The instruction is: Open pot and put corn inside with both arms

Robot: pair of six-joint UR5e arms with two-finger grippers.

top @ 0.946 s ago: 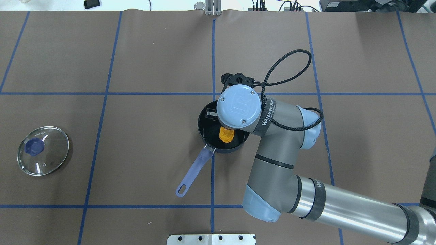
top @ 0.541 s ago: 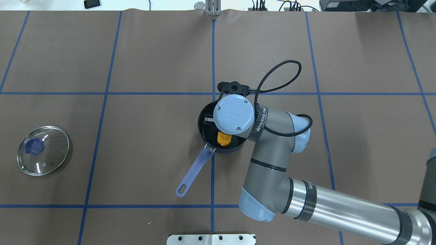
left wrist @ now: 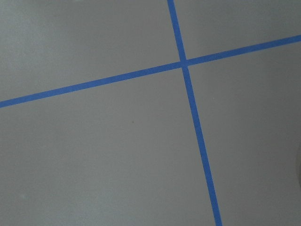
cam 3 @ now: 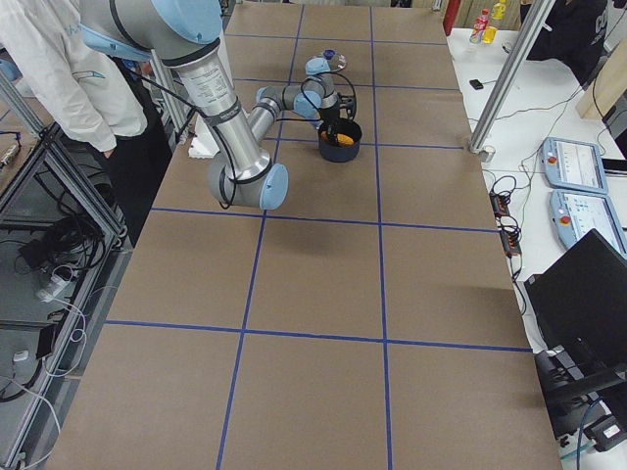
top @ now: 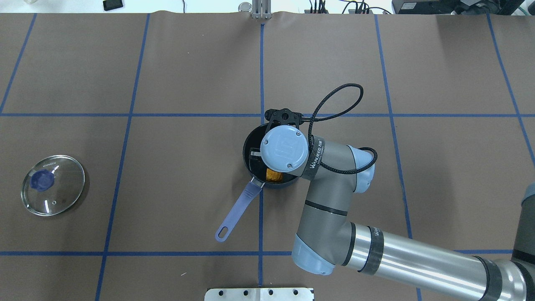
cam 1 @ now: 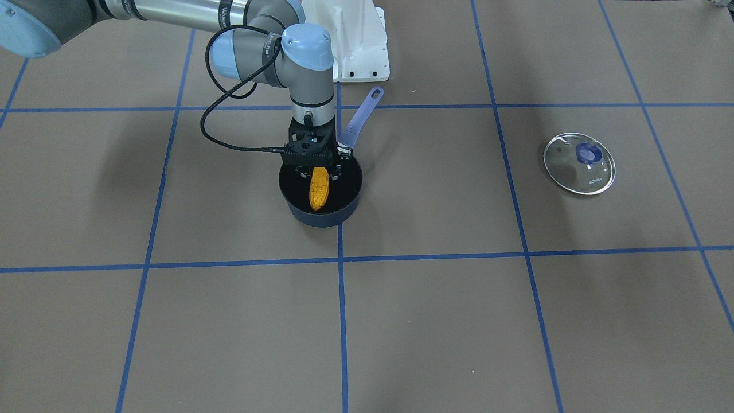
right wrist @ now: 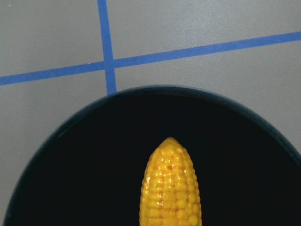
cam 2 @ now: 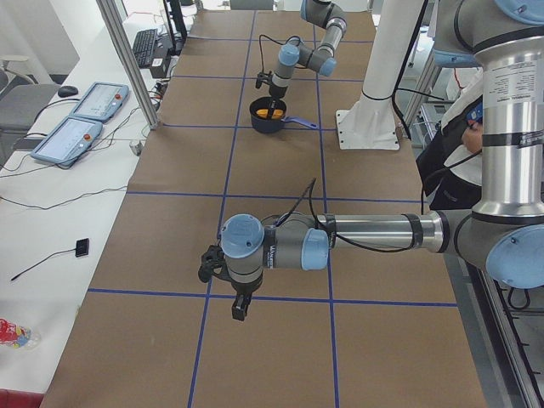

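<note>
One-handed, grips with the right gripper (cam 1: 315,170) the corn (cam 1: 319,190) by its thick end, tip down inside the pot (cam 1: 321,219) at the middle of the table (cam 1: 459,321). Cannot tell the opening of the left gripper (cam 2: 240,306), low over its left end.

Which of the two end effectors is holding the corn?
The right end effector: it grips the corn by one end at the open pot. The left end effector hangs over the table, far from both.
</note>
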